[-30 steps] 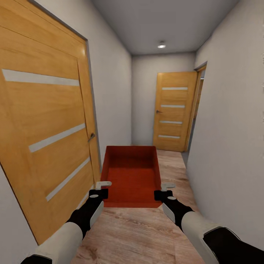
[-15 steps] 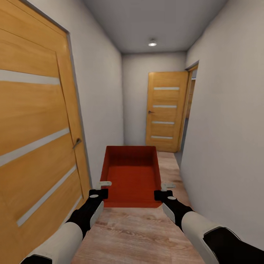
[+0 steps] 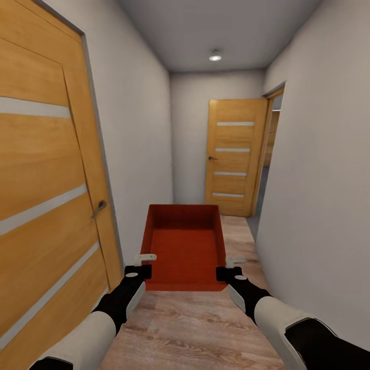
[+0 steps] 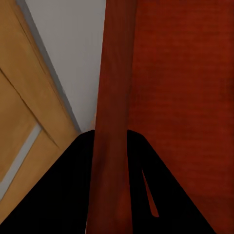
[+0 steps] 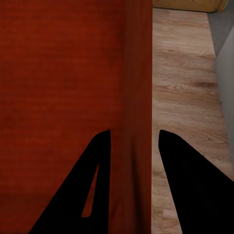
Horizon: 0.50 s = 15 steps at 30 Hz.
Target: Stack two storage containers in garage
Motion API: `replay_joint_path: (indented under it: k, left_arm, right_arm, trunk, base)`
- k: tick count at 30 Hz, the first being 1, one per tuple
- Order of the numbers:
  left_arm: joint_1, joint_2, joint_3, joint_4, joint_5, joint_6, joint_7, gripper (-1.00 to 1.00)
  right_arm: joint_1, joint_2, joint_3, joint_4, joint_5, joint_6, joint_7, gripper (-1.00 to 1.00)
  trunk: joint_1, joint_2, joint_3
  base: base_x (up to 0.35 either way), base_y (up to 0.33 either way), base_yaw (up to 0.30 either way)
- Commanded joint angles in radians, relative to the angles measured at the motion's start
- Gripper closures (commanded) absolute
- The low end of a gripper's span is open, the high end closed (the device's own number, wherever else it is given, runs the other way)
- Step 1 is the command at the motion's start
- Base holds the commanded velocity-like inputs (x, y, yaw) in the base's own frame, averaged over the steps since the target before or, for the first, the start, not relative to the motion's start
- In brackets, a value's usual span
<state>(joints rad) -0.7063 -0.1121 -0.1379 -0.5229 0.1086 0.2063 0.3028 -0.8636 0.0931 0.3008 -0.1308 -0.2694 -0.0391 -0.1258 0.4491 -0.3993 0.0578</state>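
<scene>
Carried down a hallway: red-orange container (image 3: 185,246) held out front, left tool (image 3: 145,263) clamped over a side wall, right tool open around the opposite one. Left-hand wooden door (image 3: 46,195) slid closer since a second ago; far door (image 3: 234,154) ahead. Garage not yet reached.

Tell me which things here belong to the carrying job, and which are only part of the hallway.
Belong to the job:
- storage container
- left gripper, shut on its side wall
- right gripper, open around the opposite wall

Only surroundings:
- near wooden door
- far wooden door
- ceiling lamp
- plank floor
</scene>
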Motion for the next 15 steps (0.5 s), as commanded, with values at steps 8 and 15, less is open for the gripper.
replay_joint_path:
  k: [8, 15]
  left_arm:
    - [-0.001, 0.038, 0.080, -0.005, -0.015, -0.011, 0.012, 1.00]
    - [-0.001, 0.038, 0.080, -0.005, -0.015, -0.011, 0.011, 1.00]
  right_arm:
    - [0.000, -0.009, -0.012, 0.003, -0.017, -0.006, -0.006, 1.00]
    - [0.000, -0.009, -0.012, 0.003, -0.017, -0.005, -0.006, 1.00]
  trunk:
    - [0.001, -0.001, 0.000]
    - [0.001, -0.001, 0.000]
  base:
    - [0.321, 0.000, 0.000]
    - [0.321, 0.000, 0.000]
